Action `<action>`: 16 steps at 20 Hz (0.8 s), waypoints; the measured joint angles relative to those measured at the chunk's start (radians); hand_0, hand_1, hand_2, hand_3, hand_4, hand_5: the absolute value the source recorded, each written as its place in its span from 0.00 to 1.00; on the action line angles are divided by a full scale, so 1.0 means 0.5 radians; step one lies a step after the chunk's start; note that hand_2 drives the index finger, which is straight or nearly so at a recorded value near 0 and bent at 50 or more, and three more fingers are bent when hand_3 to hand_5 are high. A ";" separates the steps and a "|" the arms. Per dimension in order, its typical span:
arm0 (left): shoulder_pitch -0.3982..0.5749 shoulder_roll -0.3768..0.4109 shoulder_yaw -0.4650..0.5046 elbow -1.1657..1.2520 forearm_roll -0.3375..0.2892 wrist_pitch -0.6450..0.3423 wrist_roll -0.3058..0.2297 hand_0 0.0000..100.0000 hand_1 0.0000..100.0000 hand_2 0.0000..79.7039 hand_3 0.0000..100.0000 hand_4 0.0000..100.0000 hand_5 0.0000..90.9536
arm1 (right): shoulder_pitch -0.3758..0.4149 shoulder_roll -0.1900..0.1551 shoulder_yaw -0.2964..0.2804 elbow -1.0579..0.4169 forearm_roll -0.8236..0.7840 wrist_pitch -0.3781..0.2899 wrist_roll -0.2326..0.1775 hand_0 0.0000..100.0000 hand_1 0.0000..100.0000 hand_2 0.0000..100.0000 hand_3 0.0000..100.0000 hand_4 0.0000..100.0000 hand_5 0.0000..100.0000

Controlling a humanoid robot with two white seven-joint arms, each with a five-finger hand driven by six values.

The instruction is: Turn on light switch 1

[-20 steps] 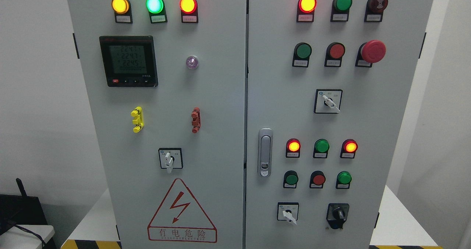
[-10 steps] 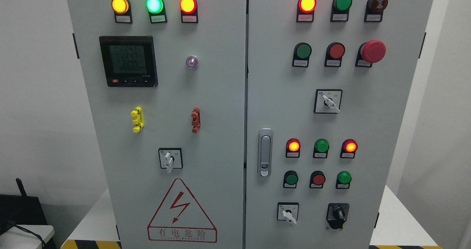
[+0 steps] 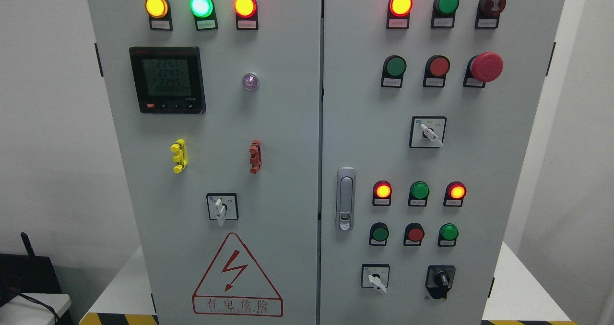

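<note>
Button labels on the cabinet (image 3: 288,123) are too small to read; switch 1 cannot be identified. Neither hand is visible, so grip state cannot be told.

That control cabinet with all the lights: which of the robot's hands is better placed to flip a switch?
Neither can be judged: no hand or arm shows in the head view. Only the cabinet front is visible, and its labels are too small to tell which is switch 1.

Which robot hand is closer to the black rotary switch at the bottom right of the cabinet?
Neither can be judged: no robot hand shows in the head view. The black rotary switch sits untouched, low on the right door.
</note>
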 measured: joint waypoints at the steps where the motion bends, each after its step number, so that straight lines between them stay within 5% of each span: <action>1: -0.004 0.000 -0.009 -0.071 0.000 -0.002 -0.002 0.25 0.05 0.41 0.57 0.67 0.65 | 0.000 0.000 0.000 0.000 0.000 0.000 0.000 0.12 0.39 0.00 0.00 0.00 0.00; 7: -0.040 0.001 -0.144 -0.432 -0.001 -0.017 0.012 0.12 0.11 0.43 0.59 0.70 0.74 | 0.000 0.000 0.000 0.000 0.000 0.000 0.000 0.12 0.39 0.00 0.00 0.00 0.00; 16: -0.129 0.001 -0.473 -0.854 -0.012 -0.033 0.081 0.09 0.14 0.48 0.61 0.71 0.79 | 0.000 0.000 0.000 0.000 0.000 0.000 0.000 0.12 0.39 0.00 0.00 0.00 0.00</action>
